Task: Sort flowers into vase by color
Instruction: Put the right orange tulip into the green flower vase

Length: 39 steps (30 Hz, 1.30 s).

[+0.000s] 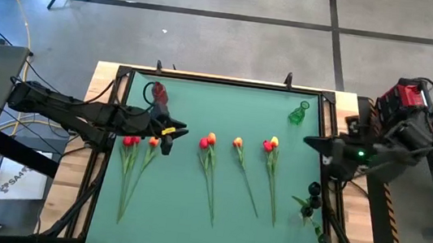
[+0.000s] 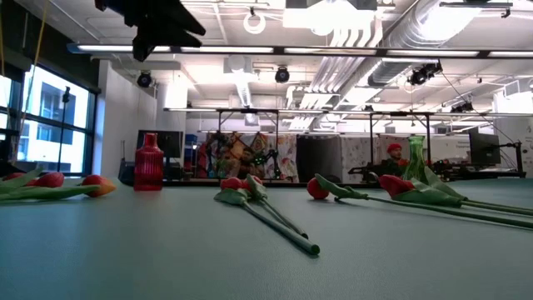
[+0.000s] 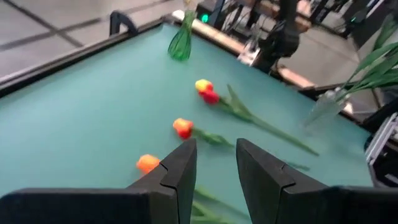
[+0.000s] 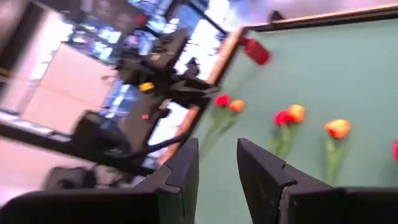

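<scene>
- The green mat [image 1: 225,114] fills a black-framed table, and its back half is mostly bare between the two vases.
- The red vase [image 1: 159,94] stands near the back left edge; the green vase [image 1: 298,112] stands near the back right corner, close to the frame.
- The tulips [image 1: 211,143] lie in a row across the middle, heads toward the back, stems running to the front: two red ones and an orange one at left, a red and orange pair in the centre, a single orange one, then a red and yellow pair at right.
- Open gaps separate these groups, and a strip of mat is free in front of the stem ends.
- The left gripper [image 1: 176,128] hangs over the mat just above the leftmost group, fingers [image 3: 180,171] set a narrow gap apart with nothing between them.
- The right gripper [image 1: 311,140] sits at the right edge of the mat, beside the green vase; its fingers [image 4: 180,171] also show a narrow empty gap.
- A clear vase with green stems [image 1: 311,204] stands at the right edge, toward the front.
- Writing on a white box beside the table can be read only in part.
</scene>
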Tool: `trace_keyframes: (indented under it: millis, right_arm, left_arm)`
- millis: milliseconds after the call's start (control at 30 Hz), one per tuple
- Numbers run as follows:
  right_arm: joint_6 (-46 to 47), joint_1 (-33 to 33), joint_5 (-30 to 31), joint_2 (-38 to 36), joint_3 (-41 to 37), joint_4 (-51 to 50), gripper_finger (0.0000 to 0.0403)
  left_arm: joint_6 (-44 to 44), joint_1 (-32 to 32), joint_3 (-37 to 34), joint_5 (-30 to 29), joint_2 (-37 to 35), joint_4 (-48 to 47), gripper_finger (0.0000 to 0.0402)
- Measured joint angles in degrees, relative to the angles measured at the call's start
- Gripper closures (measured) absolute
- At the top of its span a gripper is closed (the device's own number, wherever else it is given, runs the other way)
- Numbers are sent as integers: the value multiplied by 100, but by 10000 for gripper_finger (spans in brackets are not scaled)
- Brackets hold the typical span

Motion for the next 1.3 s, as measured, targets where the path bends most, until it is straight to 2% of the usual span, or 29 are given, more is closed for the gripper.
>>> trace_keyframes:
  millis: [233,333,667,867,1133,1300]
  right_arm:
    - [33,-1494,-1626,657,-2,-445,305]
    - [-160,-2019,-2086,1005,-2,-571,305]
    - [-1229,-3532,-3172,1993,-2,-797,305]
    - [-1620,-4251,-3576,2602,-2,-1469,305]
    - [-2346,-4808,-4018,3417,-3,-1639,305]
    - [-2546,-5045,-4411,3632,-600,-1192,305]
  left_arm:
    - [-10,0,-2,316,-2,-363,298]
    - [5,0,-37,386,-2,-385,298]
    - [410,0,-43,573,-2,-490,298]
    - [505,120,-68,633,-2,-954,298]
    - [155,302,-1149,1477,-2,106,298]
    - [-165,272,-1547,1515,-3,300,298]
